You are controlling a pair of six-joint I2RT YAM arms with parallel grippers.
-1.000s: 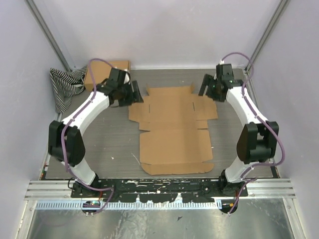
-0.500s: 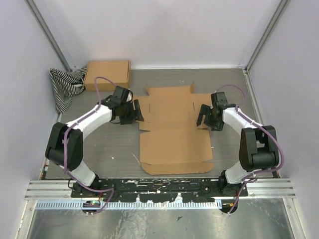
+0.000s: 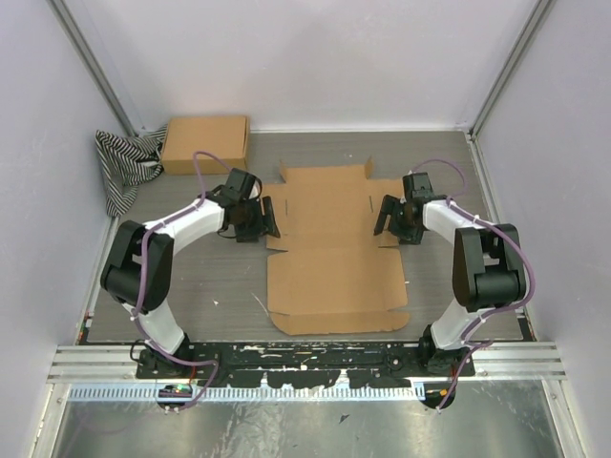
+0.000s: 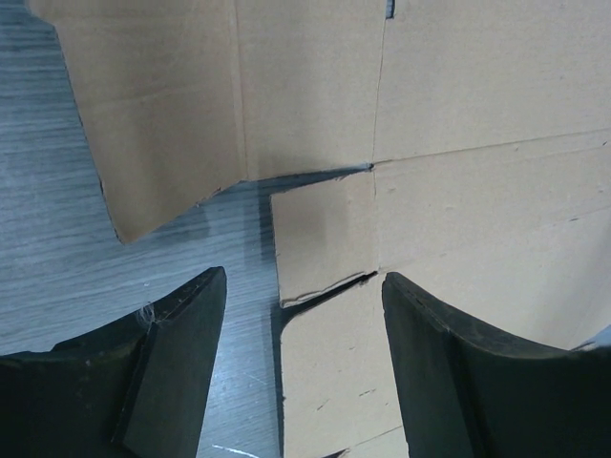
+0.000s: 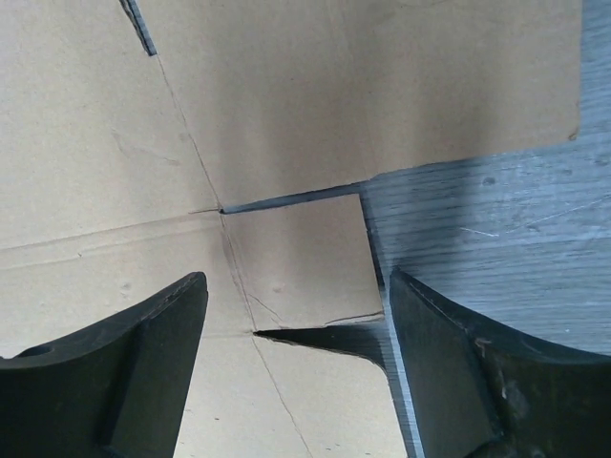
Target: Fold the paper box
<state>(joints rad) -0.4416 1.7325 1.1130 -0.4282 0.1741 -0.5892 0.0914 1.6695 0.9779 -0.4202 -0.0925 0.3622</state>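
The paper box (image 3: 329, 250) lies flat and unfolded on the grey table as a brown die-cut sheet with flaps and slits. My left gripper (image 3: 268, 218) is open at the sheet's left edge. In the left wrist view its open gripper (image 4: 304, 277) straddles a small side tab (image 4: 320, 234) of the sheet (image 4: 477, 95). My right gripper (image 3: 387, 218) is open at the sheet's right edge. In the right wrist view it (image 5: 298, 275) straddles the matching small tab (image 5: 301, 253) of the sheet (image 5: 286, 95). Neither gripper holds anything.
A second brown box (image 3: 205, 143), box-shaped, sits at the back left. A black-and-white striped cloth (image 3: 124, 170) lies beside it by the left wall. Walls enclose the table on three sides.
Both arms have come forward and down from the back of the table to the sheet's left and right edges. The second box, partly hidden before, now shows fully.
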